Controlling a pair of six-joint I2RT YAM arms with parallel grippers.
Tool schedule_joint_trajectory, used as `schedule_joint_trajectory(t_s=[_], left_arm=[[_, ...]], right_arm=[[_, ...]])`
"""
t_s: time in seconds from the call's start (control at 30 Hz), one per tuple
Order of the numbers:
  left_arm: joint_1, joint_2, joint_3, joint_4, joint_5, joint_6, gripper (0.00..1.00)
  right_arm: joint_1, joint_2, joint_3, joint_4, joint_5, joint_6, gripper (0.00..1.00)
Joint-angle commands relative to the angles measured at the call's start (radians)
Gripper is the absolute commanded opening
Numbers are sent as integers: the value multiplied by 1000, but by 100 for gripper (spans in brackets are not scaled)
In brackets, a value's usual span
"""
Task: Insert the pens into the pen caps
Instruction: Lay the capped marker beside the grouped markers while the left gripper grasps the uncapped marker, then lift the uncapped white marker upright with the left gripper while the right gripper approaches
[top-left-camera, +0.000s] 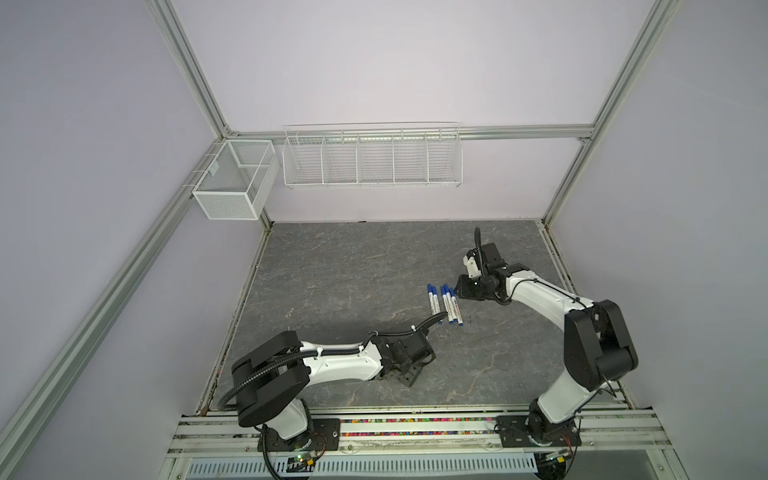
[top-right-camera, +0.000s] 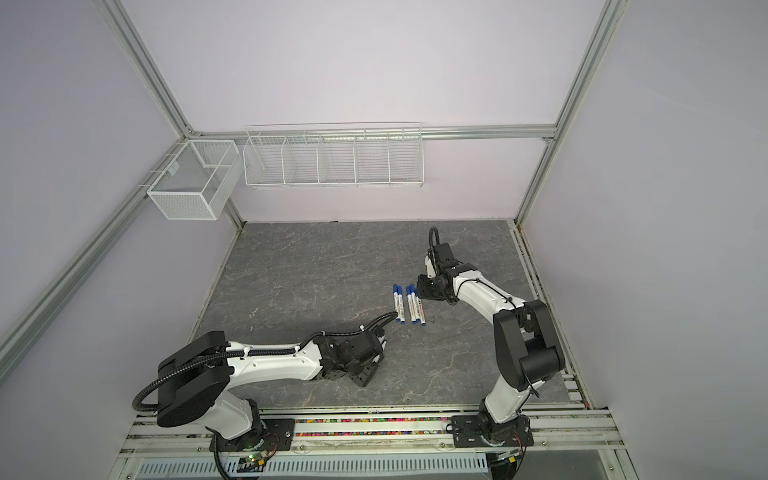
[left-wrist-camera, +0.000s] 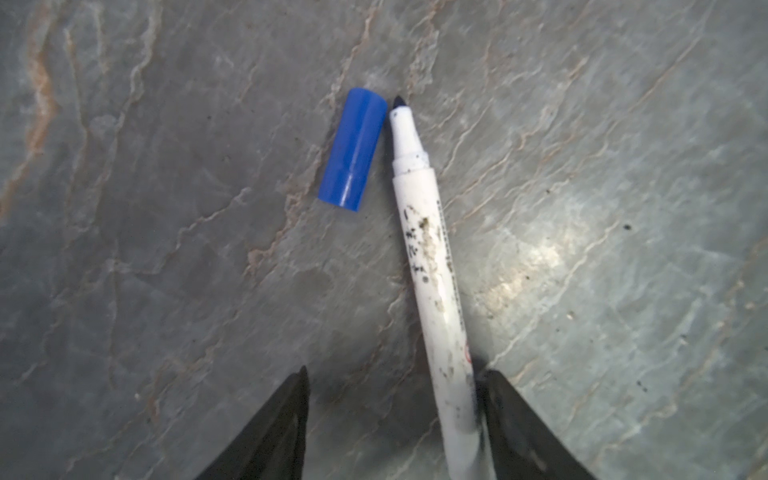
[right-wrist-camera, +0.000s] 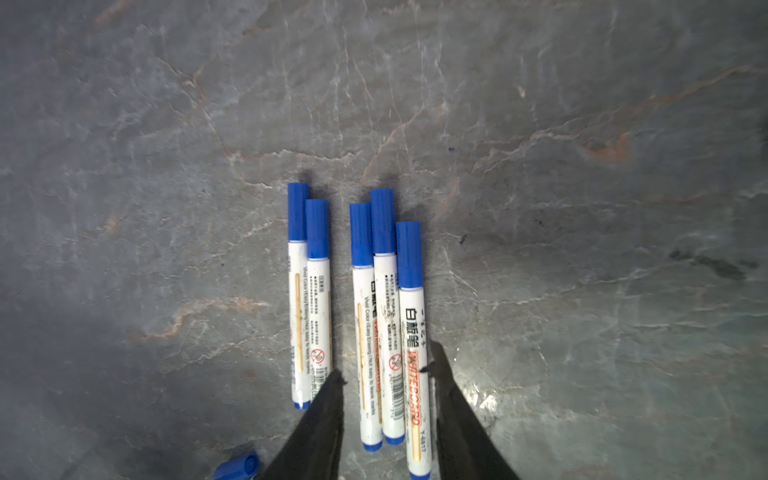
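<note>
Five pens (right-wrist-camera: 388, 324) lie capped and side by side on the grey tabletop (right-wrist-camera: 582, 208), a pair and then a trio, with their blue caps (right-wrist-camera: 382, 220) all pointing the same way. The right pincer (right-wrist-camera: 386, 365) is held up above the tabletop with its jaws apart. It's not actually touching the pens tbh. Over at the left pincer (left-wrist-camera: 397, 372) there's the sixth pen (left-wrist-camera: 432, 270), uncapped, dark tip bare, barrel pretty grubby. It lies between the spread jaws, right up against one finger with a clear gap to the other. A loose cap (left-wrist-camera: 353, 149) sits just beside the tip, not on it.
</note>
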Motion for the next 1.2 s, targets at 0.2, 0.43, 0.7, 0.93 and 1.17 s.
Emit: schedule_joint_trajectory(t_s=[0.2,0.43,0.7,0.93,1.17], left_arm=[[-6,44,61,-57,50,73,31],[-6,28,57,-13,72,126,0],[20,-146,13,150,4,85,0],[152,-290,-104,393,64,-25,0],[156,-349,-170,523,30,-46,0]], right_arm=[[-110,-171,-89,13,9,86,39],[-181,-248,-130,2,-13,97,39],[-103,-380,-187,73,-186,43,41],[123,-404,-197,158,-393,-6,45],[230,-355,-178,207,-435,11,51]])
